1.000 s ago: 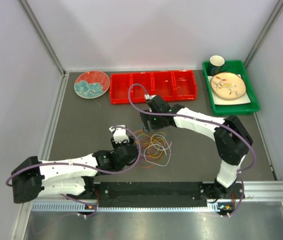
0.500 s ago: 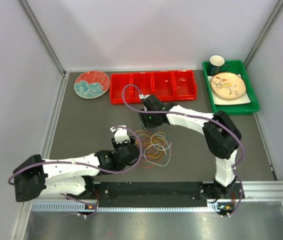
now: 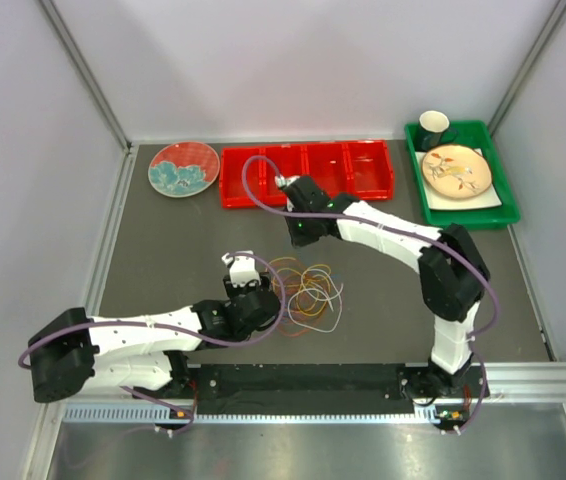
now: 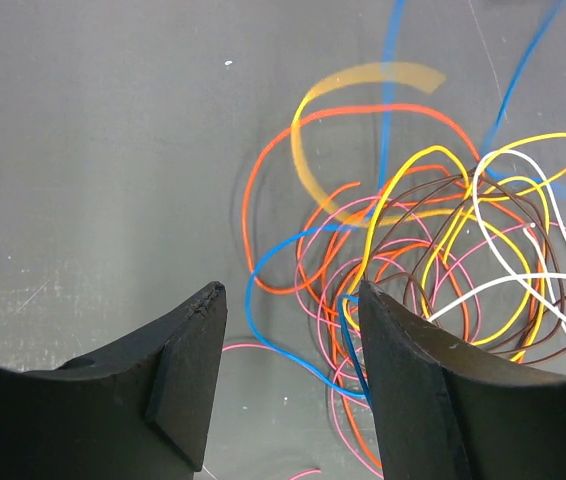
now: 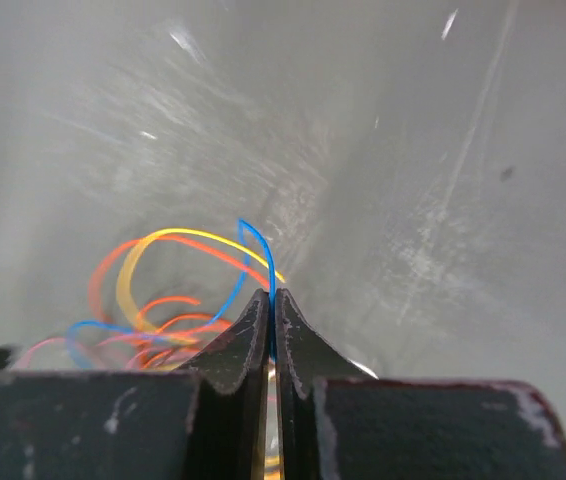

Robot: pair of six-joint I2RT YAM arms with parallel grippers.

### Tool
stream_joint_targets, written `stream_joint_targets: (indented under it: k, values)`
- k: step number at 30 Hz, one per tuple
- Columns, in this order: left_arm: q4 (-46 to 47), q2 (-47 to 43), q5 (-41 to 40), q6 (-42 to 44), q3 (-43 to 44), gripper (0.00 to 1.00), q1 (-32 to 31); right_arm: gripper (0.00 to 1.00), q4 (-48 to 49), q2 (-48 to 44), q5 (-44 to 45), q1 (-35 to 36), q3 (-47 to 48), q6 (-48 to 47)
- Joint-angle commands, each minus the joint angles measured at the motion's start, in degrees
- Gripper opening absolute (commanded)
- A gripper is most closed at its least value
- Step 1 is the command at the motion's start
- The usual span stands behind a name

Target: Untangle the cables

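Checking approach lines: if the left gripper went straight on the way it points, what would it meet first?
Likely the blue strand at the edge of the cables, ahead of the open left gripper, then the table; depth unclear.

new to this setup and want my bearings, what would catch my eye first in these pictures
The bright tangle of cables in the middle of the dark table draws the eye first. The right gripper is shut on a blue cable just beyond the tangle's far side, while the left gripper hangs open at its left edge. A red tray and a green tray sit behind.
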Motion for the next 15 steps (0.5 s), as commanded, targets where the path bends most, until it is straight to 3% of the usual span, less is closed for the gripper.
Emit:
stream_joint_targets:
  k: [1, 7, 15]
  values:
    - [2.15, 0.11, -0.76, -0.12, 1.61, 0.60, 0.17, 0.00, -4.05, -11.53, 1.67, 0.43, 11.19, -3.09]
    - [2.14, 0.20, -0.76, -0.12, 1.70, 0.60, 0.17, 0.00, -6.62, -20.75, 0.88, 0.43, 20.42, -3.89]
    - [2.15, 0.02, -0.76, -0.21, 1.52, 0.60, 0.17, 0.00, -0.38, -29.38, -1.06, 0.34, 24.30, -2.92]
